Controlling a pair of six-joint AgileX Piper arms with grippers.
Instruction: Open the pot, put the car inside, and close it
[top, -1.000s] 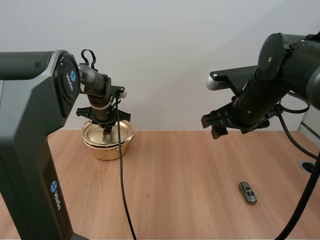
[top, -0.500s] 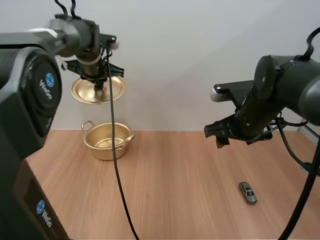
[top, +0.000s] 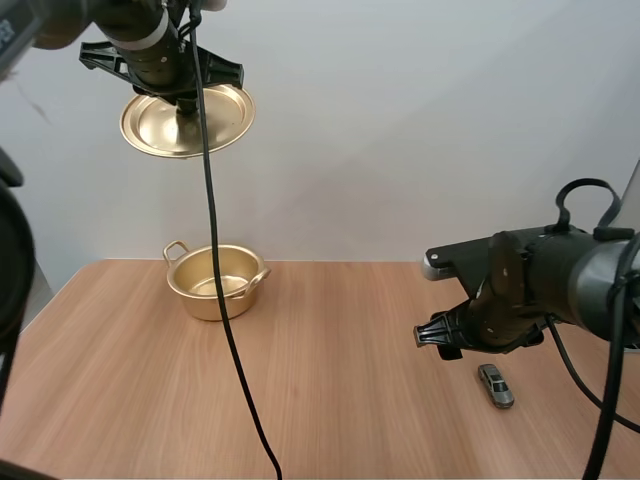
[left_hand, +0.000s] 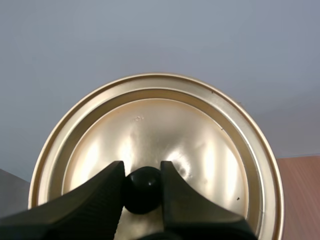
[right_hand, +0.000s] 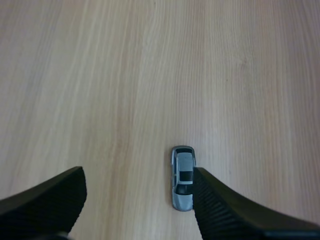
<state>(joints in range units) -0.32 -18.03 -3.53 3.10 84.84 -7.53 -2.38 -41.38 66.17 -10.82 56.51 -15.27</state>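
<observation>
High over the table's back left, my left gripper (top: 186, 112) is shut on the black knob (left_hand: 143, 189) of the gold lid (top: 187, 119), which hangs in the air. Below it the gold pot (top: 215, 282) stands uncovered on the table, its inside bare. A small grey toy car (top: 496, 385) lies on the wood at the right. My right gripper (top: 445, 343) hovers open just left of and above the car. In the right wrist view the car (right_hand: 183, 177) lies close against one of the spread fingers (right_hand: 225, 210).
The wooden table (top: 330, 380) runs from the pot to the car with bare wood between them. A plain light wall stands behind the table.
My left gripper has lifted the lid off the pot and carried it high up. My right arm has come down from mid-air to just above the table beside the car.
</observation>
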